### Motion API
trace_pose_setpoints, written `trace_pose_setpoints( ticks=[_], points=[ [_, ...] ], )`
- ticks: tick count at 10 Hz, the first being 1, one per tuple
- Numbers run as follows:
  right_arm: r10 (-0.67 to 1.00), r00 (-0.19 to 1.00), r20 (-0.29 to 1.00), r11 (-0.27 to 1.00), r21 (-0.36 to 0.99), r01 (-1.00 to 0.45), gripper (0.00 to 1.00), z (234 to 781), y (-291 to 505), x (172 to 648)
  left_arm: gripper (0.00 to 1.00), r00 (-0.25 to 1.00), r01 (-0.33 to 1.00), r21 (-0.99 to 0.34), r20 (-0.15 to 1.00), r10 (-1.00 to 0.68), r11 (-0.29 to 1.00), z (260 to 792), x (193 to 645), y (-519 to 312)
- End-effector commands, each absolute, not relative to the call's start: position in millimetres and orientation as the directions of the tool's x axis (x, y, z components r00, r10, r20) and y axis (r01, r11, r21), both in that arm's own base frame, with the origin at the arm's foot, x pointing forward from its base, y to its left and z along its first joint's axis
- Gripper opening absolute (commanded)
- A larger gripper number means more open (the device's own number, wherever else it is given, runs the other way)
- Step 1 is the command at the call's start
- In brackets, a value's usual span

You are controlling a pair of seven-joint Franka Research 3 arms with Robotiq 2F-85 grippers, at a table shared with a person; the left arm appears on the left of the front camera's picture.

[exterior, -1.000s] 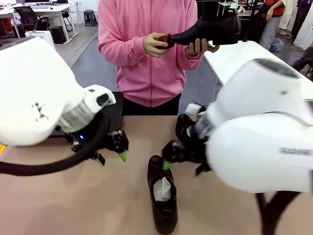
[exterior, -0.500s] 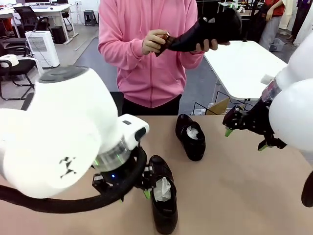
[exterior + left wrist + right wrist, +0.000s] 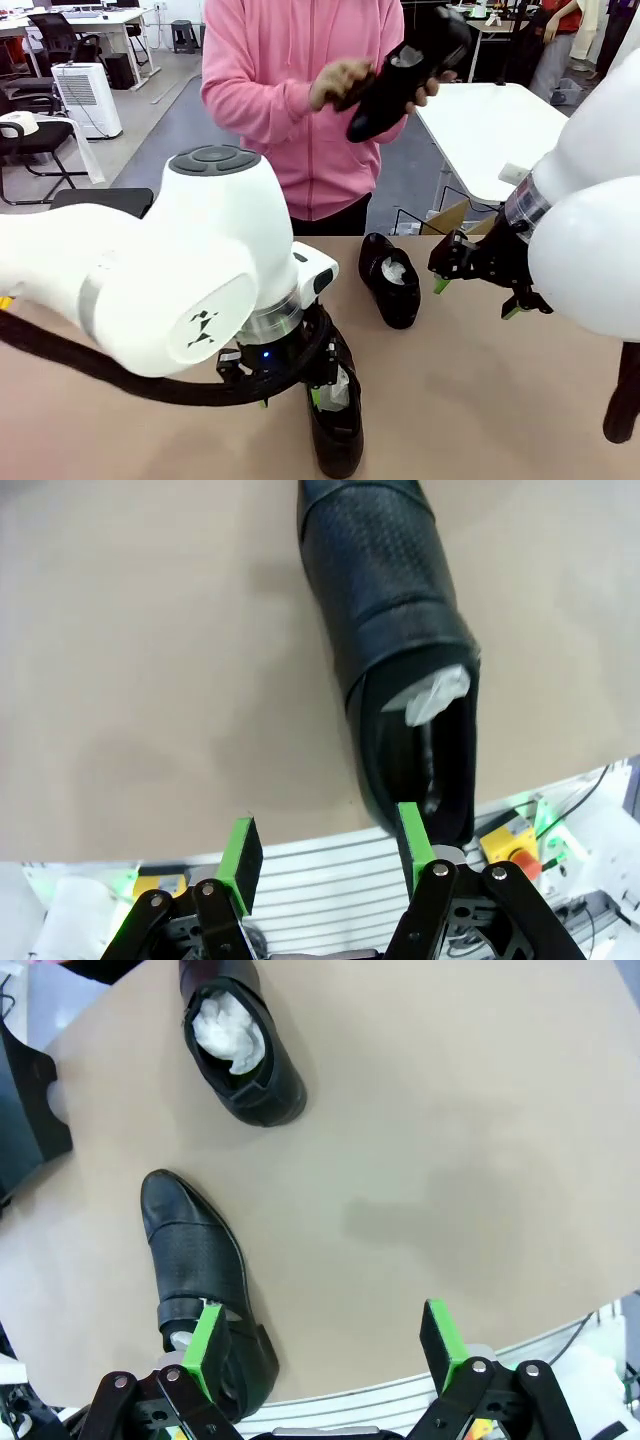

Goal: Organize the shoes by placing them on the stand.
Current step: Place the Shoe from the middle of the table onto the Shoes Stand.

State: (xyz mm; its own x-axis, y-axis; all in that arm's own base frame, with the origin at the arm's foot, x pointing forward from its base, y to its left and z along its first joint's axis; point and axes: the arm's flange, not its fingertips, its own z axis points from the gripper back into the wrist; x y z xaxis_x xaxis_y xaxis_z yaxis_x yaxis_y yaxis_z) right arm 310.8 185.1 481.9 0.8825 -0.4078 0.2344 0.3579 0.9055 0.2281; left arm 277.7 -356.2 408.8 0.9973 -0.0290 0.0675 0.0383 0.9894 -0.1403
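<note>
1. No shoe seems to be sitting on the stand (image 3: 100,199) yet. Two are lying on the tabletop (image 3: 450,400), and the person's hand (image 3: 335,85) is holding a third shoe (image 3: 400,75).
2. The near shoe (image 3: 335,420) is lying 12-to-6, toe at 12. The far shoe (image 3: 390,278) is toeing toward 11.
3. The left end effector (image 3: 325,825) is hovering released at the near shoe's heel. The right end effector (image 3: 322,1315), at 3, is gaping empty.

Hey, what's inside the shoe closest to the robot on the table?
Inside the near shoe, crumpled white paper shows at the opening. How far it reaches into the toe is hidden by the upper.
</note>
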Motion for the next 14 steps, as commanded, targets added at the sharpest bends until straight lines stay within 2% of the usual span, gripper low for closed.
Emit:
trace_pose_setpoints(
  ticks=[1, 6, 7, 10, 11, 14],
  points=[
    [-0.397, 0.888, 0.233, 0.905, 0.257, 0.338, 1.0, 481.5, 182.6, 317.0, 0.71, 0.996, 0.006, -0.13, 0.084, 0.005, 0.992, 399.6, 287.4, -374.0],
    [-0.397, 0.888, 0.233, 0.905, 0.257, 0.338, 1.0, 481.5, 182.6, 317.0, 0.71, 0.999, -0.035, -0.133, 0.012, 0.037, 0.99, 373.9, 301.2, -387.8],
    [-0.397, 0.888, 0.233, 0.905, 0.257, 0.338, 1.0, 481.5, 182.6, 317.0, 0.58, 1.0, -0.03, -0.13, -0.005, 0.029, 0.991, 368.4, 303.3, -388.1],
    [-0.397, 0.888, 0.233, 0.905, 0.257, 0.338, 1.0, 481.5, 182.6, 317.0, 0.04, 0.999, -0.027, -0.104, -0.025, 0.025, 0.994, 362.5, 304.1, -389.9],
    [-0.397, 0.888, 0.233, 0.905, 0.257, 0.338, 1.0, 481.5, 182.6, 317.0, 0.0, 0.999, -0.023, -0.103, -0.026, 0.02, 0.994, 361.9, 304.2, -390.8],
    [-0.397, 0.888, 0.233, 0.905, 0.257, 0.338, 1.0, 481.5, 182.6, 317.0, 0.0, 0.999, -0.015, -0.1, -0.043, 0.011, 0.995, 358.6, 304.0, -392.0]
  ],
)
